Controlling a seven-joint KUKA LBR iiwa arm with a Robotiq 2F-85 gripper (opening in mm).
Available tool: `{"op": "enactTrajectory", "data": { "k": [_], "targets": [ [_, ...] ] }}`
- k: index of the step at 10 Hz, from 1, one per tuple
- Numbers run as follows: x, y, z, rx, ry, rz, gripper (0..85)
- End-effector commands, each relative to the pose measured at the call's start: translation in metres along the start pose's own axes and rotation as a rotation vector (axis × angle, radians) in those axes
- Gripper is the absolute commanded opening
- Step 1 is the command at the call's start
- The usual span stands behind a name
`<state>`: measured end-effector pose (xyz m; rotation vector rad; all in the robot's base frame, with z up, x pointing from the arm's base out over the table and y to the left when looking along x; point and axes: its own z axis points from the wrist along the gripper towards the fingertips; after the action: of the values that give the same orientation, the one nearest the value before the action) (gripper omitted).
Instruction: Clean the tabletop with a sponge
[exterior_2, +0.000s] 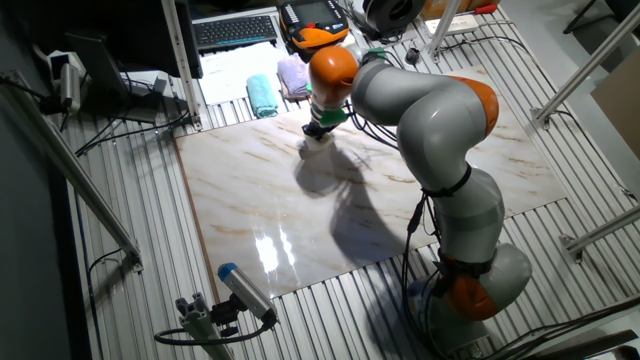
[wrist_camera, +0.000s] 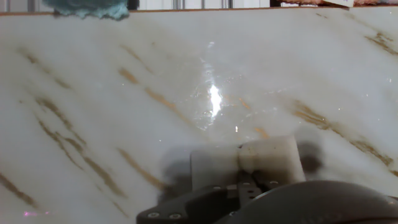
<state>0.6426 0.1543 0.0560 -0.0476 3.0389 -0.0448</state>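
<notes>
The tabletop (exterior_2: 260, 200) is a glossy white marble-look slab with tan veins; it fills the hand view (wrist_camera: 124, 93). My gripper (exterior_2: 318, 133) is over the slab's far middle part, pointing down. It is shut on the cream-beige sponge (exterior_2: 318, 146), which presses on or sits just above the slab. In the hand view the sponge (wrist_camera: 270, 158) shows as a pale block in front of the gripper (wrist_camera: 242, 183), with its shadow around it. The fingertips are mostly hidden behind the sponge.
A folded teal cloth (exterior_2: 262, 96) and a lilac cloth (exterior_2: 293, 75) lie just past the slab's far edge; the teal one shows at the hand view's top (wrist_camera: 87, 7). A keyboard (exterior_2: 235, 30) lies behind. A blue-ended camera is mounted front left on a metal post.
</notes>
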Motion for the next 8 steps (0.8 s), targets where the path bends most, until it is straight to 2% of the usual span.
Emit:
{"op": "enactTrajectory", "data": {
  "k": [1,7,8],
  "targets": [
    [0.000,-0.001,0.003,0.007,-0.005,-0.007,0.0],
    [-0.001,-0.021,0.013,0.001,-0.015,-0.045,0.0],
    [-0.001,-0.027,0.016,-0.015,-0.016,-0.053,0.0]
  ]
}}
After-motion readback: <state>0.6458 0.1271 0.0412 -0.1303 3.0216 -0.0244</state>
